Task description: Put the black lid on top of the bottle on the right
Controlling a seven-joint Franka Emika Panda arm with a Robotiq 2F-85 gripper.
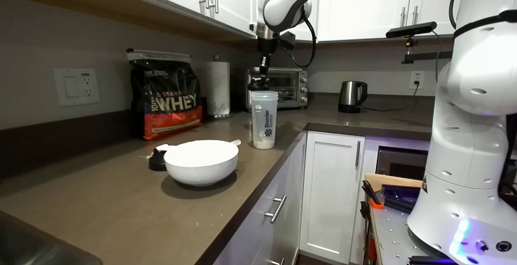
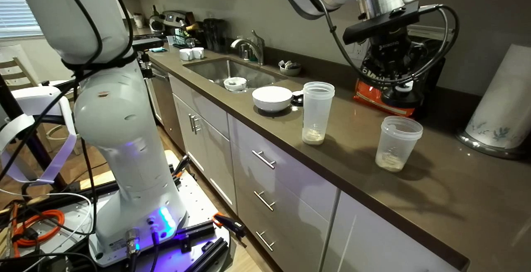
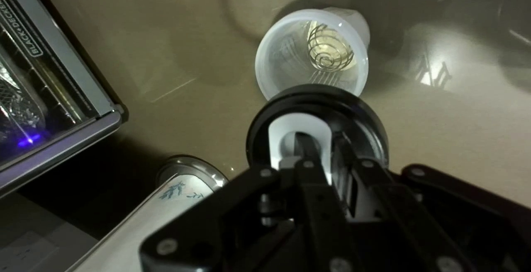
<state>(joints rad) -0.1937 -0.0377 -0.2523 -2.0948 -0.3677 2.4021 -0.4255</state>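
My gripper [image 3: 324,139] is shut on the black lid [image 3: 359,125], at its white loop and cap. In both exterior views the lid [image 2: 401,99] hangs in the air under my gripper [image 1: 263,69]. A shorter translucent bottle [image 2: 396,143] stands on the right in an exterior view. The lid is above and behind its open rim there. In the wrist view the lid overlaps the near rim of this bottle [image 3: 286,60], which holds a wire ball and pale powder. A taller bottle [image 1: 258,123] with a dark label stands beside it, open and upright, and hides the shorter one there.
A white bowl [image 1: 202,162] and another black lid [image 1: 157,160] lie farther along the counter. A whey bag [image 1: 169,107], a paper towel roll [image 2: 502,98] and a toaster oven [image 1: 282,87] stand near the wall. Upper cabinets [image 1: 359,6] hang above.
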